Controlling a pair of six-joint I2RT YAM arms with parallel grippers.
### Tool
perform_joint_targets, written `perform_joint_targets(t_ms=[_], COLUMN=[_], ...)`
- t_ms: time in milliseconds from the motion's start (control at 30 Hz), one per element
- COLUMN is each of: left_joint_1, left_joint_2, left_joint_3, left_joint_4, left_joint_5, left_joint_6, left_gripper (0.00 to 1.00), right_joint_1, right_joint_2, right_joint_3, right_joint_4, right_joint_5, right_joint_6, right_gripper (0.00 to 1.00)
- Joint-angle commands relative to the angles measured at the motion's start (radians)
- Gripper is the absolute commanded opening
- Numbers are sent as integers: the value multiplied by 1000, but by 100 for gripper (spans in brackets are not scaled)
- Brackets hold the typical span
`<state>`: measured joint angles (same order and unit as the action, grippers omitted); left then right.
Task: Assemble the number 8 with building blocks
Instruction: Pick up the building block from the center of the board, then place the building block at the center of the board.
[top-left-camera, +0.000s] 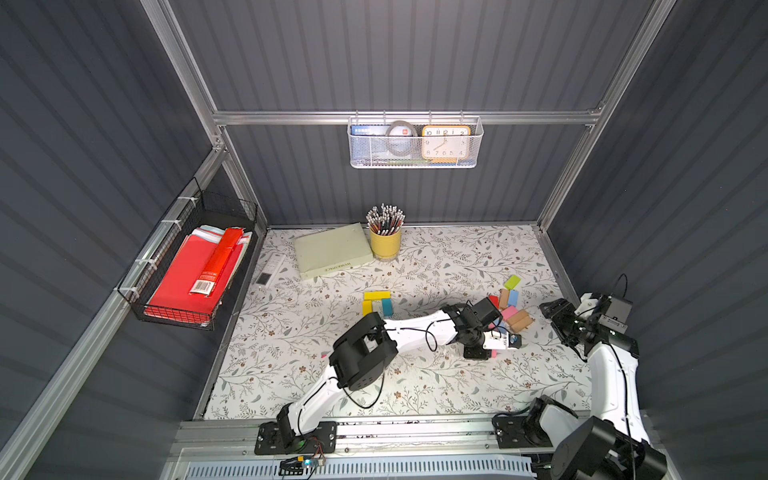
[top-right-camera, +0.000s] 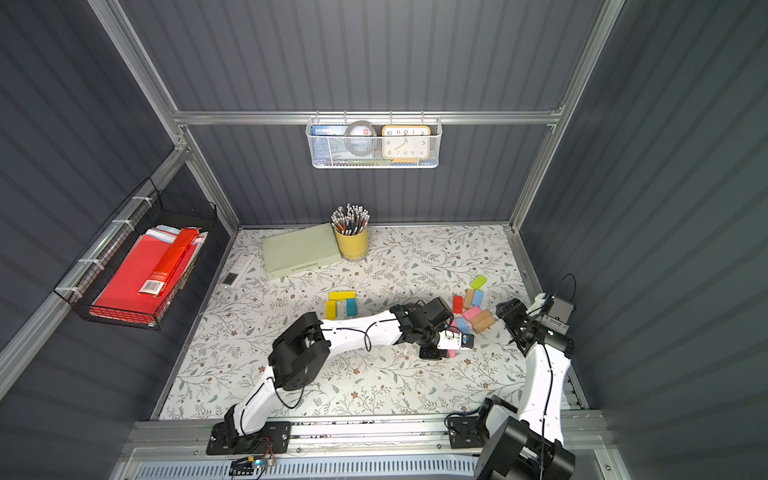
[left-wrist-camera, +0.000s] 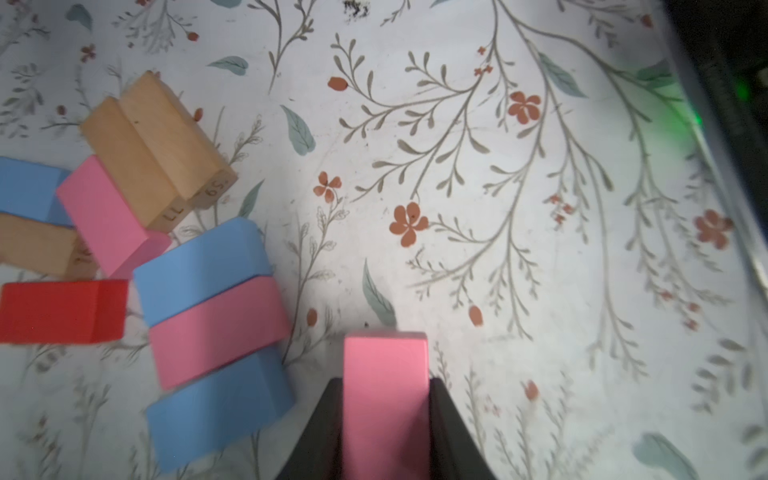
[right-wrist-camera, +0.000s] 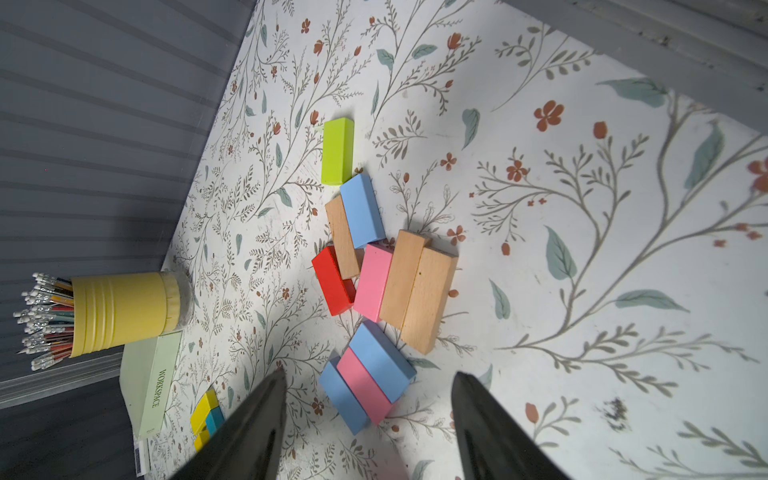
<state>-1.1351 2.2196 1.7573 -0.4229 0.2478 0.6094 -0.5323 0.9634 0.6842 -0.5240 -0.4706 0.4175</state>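
**Fig.** Remote view of my workspace.

My left gripper (left-wrist-camera: 386, 384) is clenched on a pink block (left-wrist-camera: 385, 357), gripped by its long sides. It sits on the near side of the loose pile (top-left-camera: 510, 309) toward the right of the table (top-left-camera: 291, 353). Whether the block touches the surface I cannot tell. My right gripper (right-wrist-camera: 369, 376) hangs released above that pile, jaws apart.

Just beside the held block lie a blue-pink-blue trio (left-wrist-camera: 216, 324), a red block (left-wrist-camera: 62, 309) and two tan blocks (left-wrist-camera: 158, 145) side by side. A lime green block (top-left-camera: 512, 281) lies apart on the far side.

The started figure (top-left-camera: 376, 296), two yellow blocks and a teal one forming three sides of a square, sits mid-table. My left elbow (top-left-camera: 361, 353) stands just on its near side, and the forearm spans the stretch between figure and pile.

A book (top-left-camera: 332, 249), a pencil cup (top-left-camera: 385, 243) and a remote (top-left-camera: 270, 268) line the far-left part. Bare mat opens toward the near rail (top-left-camera: 415, 428) and the left side. The right wall (top-left-camera: 665, 249) stands close to the pile and my right arm (top-left-camera: 611, 374).
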Motion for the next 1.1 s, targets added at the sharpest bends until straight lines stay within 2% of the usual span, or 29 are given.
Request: perform_joint_targets(t_ms=[0,100,200,333,467,567,733,1067], left_joint_1=[15,56,115,200,237,271,295,336], left_joint_2=[-208,-318,-425,-558,-673,-747,-745,-655], left_joint_3=[-97,-200,-326,-515,-689,-784,-886,-911], left_joint_4=[3,-16,-12,22,93,160,230,256], left_joint_5=[-55,-65,-85,-119,-205,-194,-195,-155], left_joint_6=[-23,-38,-55,-69,-75,-88,-95,-112], left_gripper=[18,19,19,19,19,20,22,26], right_joint_1=[-2,15,78,250,418,533,659,760], right_joint_2=[-2,-2,-5,4,26,62,125,199], right_joint_3=[14,14,19,42,67,94,136,163], right_joint_4=[-2,4,15,41,95,130,157,181], right_joint_5=[-38,-58,-40,37,68,92,113,123], right_joint_6=[-18,-23,-18,5,26,27,2,-33], right_gripper=[67,66,66,67,67,68,69,70])
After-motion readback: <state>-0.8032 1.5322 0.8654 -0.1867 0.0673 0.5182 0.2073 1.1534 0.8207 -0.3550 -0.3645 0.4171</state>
